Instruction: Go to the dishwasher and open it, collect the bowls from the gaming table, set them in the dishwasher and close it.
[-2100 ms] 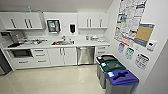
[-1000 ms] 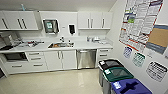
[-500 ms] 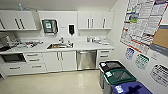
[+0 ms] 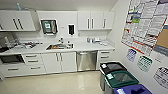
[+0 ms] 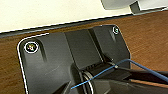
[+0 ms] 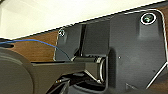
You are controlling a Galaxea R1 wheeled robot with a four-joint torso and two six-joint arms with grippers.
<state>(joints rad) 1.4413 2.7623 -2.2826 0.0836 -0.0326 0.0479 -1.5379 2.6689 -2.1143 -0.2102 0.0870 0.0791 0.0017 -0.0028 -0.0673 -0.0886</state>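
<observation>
Closed dishwasher [image 4: 86, 60] under the counter [image 4: 82, 46], right of the sink [image 4: 59, 46]; hands' state impossible to tell.

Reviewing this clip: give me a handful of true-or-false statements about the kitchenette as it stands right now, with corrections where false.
1. The dishwasher door is shut. True.
2. The dishwasher sits at the far left end of the counter. False: it is under the counter to the right of the sink, between white cabinet doors and a stack of drawers.
3. Three bins stand along the right wall, with black, green and blue lids. True.
4. The right wall is bare. False: posters and signs hang on it.
5. A bowl sits on the floor in front of the dishwasher. False: none can be made out on the floor there.
</observation>
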